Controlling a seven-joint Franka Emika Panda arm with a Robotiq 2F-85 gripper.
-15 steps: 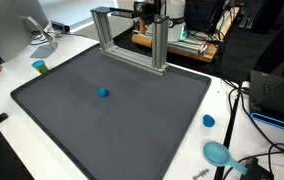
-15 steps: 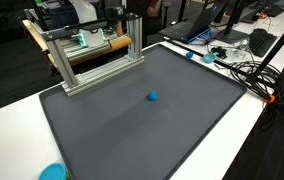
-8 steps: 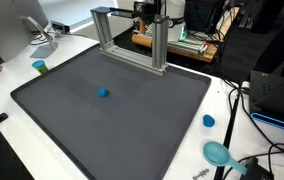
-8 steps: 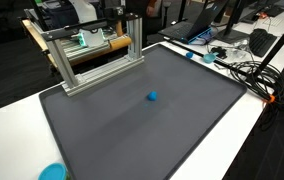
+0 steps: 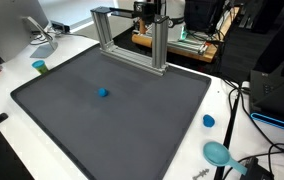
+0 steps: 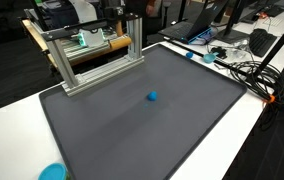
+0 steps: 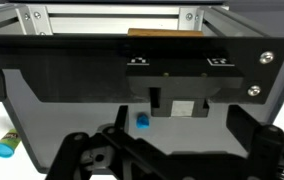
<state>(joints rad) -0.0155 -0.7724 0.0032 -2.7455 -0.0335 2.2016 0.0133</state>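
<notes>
Nearest the camera, just off the grey mat (image 5: 132,125), you have a teal-lidded tub (image 5: 217,152) (what it holds doesn't show). Further in, the small blue block (image 5: 103,93) sits alone near mid-mat. High above the table, your gripper (image 7: 177,150) hangs spread wide, grasping nothing.

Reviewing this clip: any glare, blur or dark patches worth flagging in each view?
In both exterior views the light is even and soft, with no glare on the dark mat; the small blue block is tiny but sharp. In the wrist view the gripper is a dark, out-of-focus silhouette near the lens, the blue block beyond it reads clearly, and the metal frame at the top is bright.
</notes>
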